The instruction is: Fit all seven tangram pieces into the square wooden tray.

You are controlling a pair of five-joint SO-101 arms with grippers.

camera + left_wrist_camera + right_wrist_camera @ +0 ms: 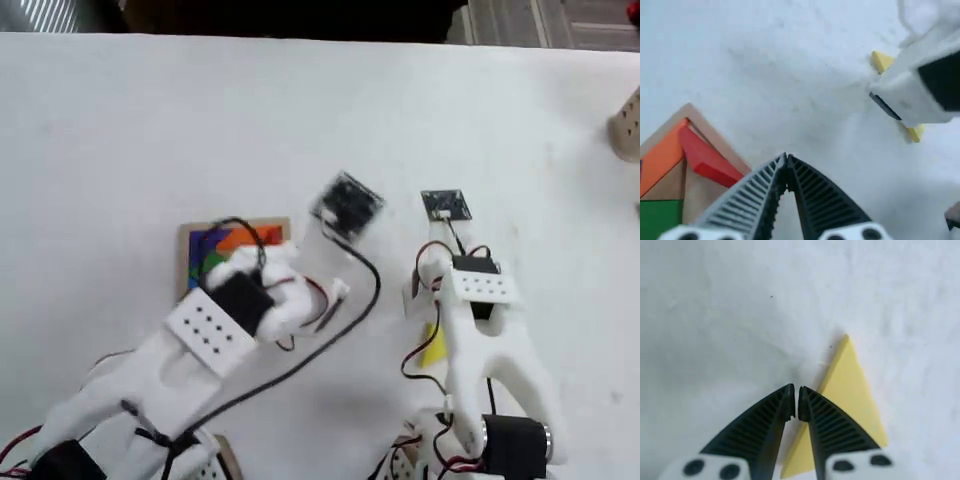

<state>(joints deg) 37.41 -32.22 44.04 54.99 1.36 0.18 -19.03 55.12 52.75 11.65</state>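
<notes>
Yellow triangle (852, 395) lies just beside my right end effector (795, 404), jaws together; my left end effector (786, 172), likewise together, is farther.

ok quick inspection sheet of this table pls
surface: white table
job's things: tray holds orange, red (looks tilted) and green pieces; yellow triangle lies outside on the table
clutter: holed wooden block at table edge
grippers: left shut, by tray corner; right shut, at the yellow triangle's edge
cables: black cable, red wires by the arms
surroundings: dark area beyond far edge
</notes>
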